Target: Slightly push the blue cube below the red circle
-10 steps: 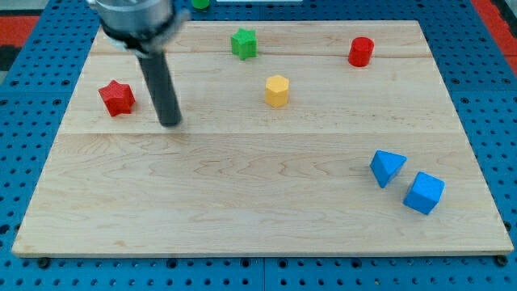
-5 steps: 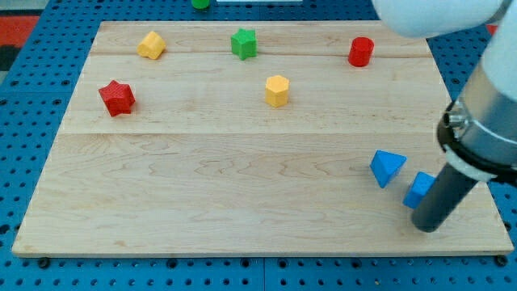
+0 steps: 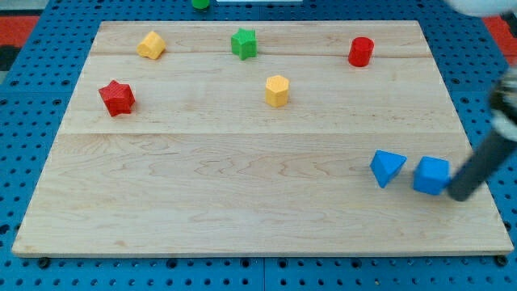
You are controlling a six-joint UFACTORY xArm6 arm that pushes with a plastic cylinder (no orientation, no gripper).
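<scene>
The blue cube (image 3: 431, 175) lies near the board's right edge, low in the view. My tip (image 3: 460, 194) is right beside it, on its right and slightly lower, touching or nearly touching it. The red circle (image 3: 361, 51), a short cylinder, stands near the top right of the board, well above the cube and a little to its left. A blue triangular block (image 3: 386, 167) sits just left of the cube, with a small gap between them.
A yellow hexagonal block (image 3: 277, 90) stands near the middle top. A green star (image 3: 243, 43) and a yellow block (image 3: 150, 44) sit along the top. A red star (image 3: 117, 97) is at the left. The wooden board (image 3: 242, 202) lies on a blue pegboard.
My tip crossed from the board's left to the lower right, then shifted right and up beside the cube. The blue cube moved slightly up and to the right and turned squarer.
</scene>
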